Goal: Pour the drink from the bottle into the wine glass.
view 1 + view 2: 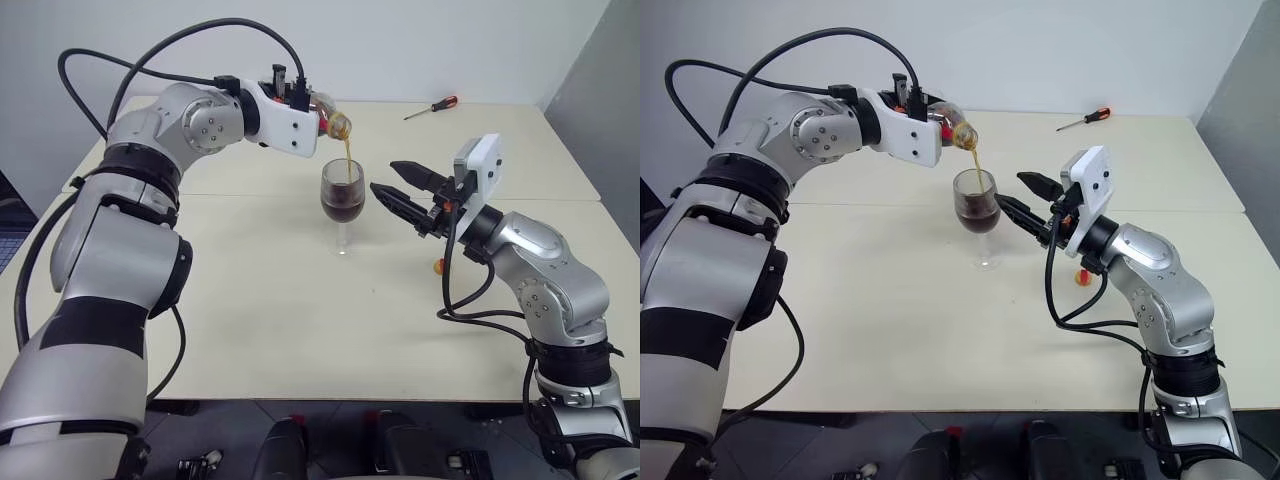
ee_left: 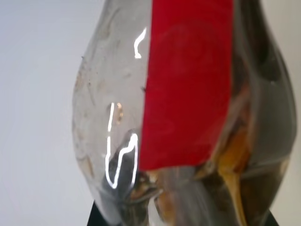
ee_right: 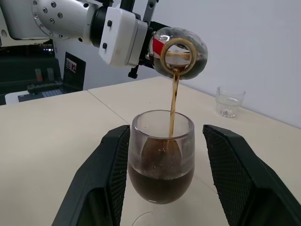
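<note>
My left gripper (image 1: 302,97) is shut on the bottle (image 1: 331,118), a clear round one with a red label (image 2: 188,84), held tilted with its mouth down over the wine glass (image 1: 343,196). A thin brown stream of the drink (image 1: 349,156) falls from the mouth into the bowl. The glass stands upright on the table, its bowl about half full of dark liquid (image 3: 161,181). Just to the right of the bowl my right gripper (image 1: 383,176) is open and points at it. Its fingers (image 3: 106,174) do not touch the glass.
A red-handled screwdriver (image 1: 432,107) lies at the far right of the cream table (image 1: 250,300). A short clear tumbler (image 3: 229,100) stands on the table beyond the glass. A small orange object (image 1: 438,266) lies under my right forearm.
</note>
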Controlling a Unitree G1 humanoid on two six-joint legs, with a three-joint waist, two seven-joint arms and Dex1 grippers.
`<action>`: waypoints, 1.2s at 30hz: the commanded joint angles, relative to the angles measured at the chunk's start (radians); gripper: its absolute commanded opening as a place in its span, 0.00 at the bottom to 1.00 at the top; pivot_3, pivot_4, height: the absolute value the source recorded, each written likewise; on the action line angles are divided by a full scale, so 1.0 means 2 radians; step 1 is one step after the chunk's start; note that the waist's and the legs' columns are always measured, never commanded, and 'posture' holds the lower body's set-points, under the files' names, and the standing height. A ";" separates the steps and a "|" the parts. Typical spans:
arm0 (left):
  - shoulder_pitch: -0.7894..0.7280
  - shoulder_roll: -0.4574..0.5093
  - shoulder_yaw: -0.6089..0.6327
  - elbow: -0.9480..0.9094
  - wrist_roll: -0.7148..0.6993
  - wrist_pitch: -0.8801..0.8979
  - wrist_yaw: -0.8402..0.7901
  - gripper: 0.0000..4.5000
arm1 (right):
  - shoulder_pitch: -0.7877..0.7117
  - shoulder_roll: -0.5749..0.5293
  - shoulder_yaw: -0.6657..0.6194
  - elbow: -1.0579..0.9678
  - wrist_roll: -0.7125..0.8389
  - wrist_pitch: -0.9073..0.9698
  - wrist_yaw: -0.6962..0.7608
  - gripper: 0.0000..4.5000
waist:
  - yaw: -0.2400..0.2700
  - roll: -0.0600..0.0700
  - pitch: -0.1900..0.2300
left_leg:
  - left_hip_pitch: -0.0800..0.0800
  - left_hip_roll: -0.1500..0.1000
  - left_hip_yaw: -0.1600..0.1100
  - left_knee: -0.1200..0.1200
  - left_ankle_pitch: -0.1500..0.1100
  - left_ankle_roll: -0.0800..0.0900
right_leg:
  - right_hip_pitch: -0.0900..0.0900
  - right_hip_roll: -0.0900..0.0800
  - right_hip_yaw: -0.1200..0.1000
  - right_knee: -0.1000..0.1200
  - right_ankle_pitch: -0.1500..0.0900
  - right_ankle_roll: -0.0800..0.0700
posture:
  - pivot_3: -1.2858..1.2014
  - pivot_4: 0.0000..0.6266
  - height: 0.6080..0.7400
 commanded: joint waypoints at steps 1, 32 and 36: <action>0.004 -0.001 0.037 -0.008 -0.044 0.011 -0.028 0.22 | -0.005 0.000 -0.007 -0.020 0.000 -0.003 -0.004 0.59 | 0.000 0.000 0.000 | 0.000 0.000 0.000 0.000 0.000 0.000 | 0.000 0.000 0.000 0.000 0.000 0.000 | 0.52 0.24 1.00; 0.220 -0.031 0.288 -0.229 -0.327 0.300 -0.085 0.22 | 0.156 -0.034 0.049 -0.106 -0.013 -0.094 0.110 0.59 | -0.002 0.000 0.000 | 0.000 0.001 0.000 0.001 0.000 0.000 | 0.000 0.000 0.000 0.001 0.000 0.000 | 0.52 0.24 1.00; 0.286 -0.014 0.312 -0.292 -0.342 0.336 -0.057 0.22 | 0.178 -0.023 0.073 -0.089 -0.040 -0.117 0.104 0.59 | 0.000 0.000 0.000 | 0.000 0.001 -0.001 0.001 0.000 0.000 | 0.000 0.000 0.001 0.001 0.000 0.000 | 0.52 0.24 1.00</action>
